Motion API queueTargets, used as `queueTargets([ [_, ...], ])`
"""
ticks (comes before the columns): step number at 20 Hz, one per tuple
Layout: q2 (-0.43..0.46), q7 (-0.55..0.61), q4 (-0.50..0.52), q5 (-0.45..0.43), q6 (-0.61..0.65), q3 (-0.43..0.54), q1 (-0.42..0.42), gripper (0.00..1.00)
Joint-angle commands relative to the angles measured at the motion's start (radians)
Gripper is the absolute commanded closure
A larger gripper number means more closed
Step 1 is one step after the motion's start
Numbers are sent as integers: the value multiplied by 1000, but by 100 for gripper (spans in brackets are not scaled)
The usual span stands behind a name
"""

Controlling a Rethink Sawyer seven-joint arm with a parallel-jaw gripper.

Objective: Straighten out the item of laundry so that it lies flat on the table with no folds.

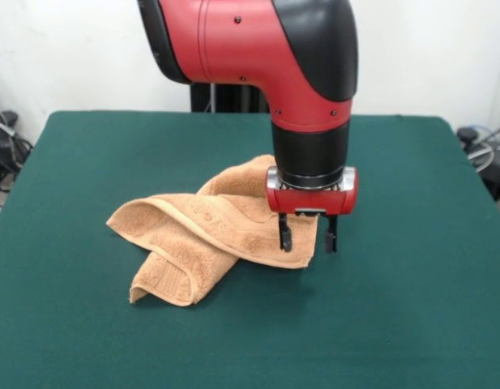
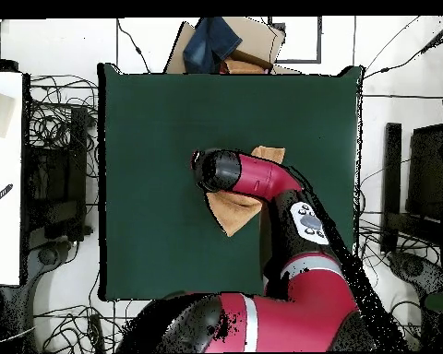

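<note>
The front view shows the tool [image 1: 308, 233] with fingers apart over the crumpled towel [image 1: 205, 235] mid-worktop [image 1: 412, 308]. Overhead, the arm [image 2: 262, 180] hides most of the towel [image 2: 234, 214]. Cables [image 2: 54, 129] surround the green worktop.

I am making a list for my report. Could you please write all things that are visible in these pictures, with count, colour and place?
towel: one, light orange-tan, crumpled and folded over itself near the middle of the table, partly under the arm in the overhead view
table: one, dark green cloth surface, fills most of both views
cables: many, dark, on the floor around the table in the overhead view
cardboard box: one, brown, with something blue on it, beyond the table's top edge in the overhead view
white surface: one, at the left edge of the overhead view
arm: one, red and black, reaching over the towel
gripper: one, red body with black fingers, open, at the towel's right edge in the front view
</note>
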Motion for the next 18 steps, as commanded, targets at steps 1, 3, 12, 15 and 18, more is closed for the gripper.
queueTargets([
  [1, 21, 157, 70, 34, -51, 104, -1, 0],
  [3, 24, 160, 75, 31, -66, 108, -2, 0],
  [12, 24, 199, 141, 25, -145, 120, 7, 0],
  [15, 23, 215, 157, 28, -167, 113, 21, 0],
  [18, 32, 203, 170, 26, -186, 126, 6, 0],
])
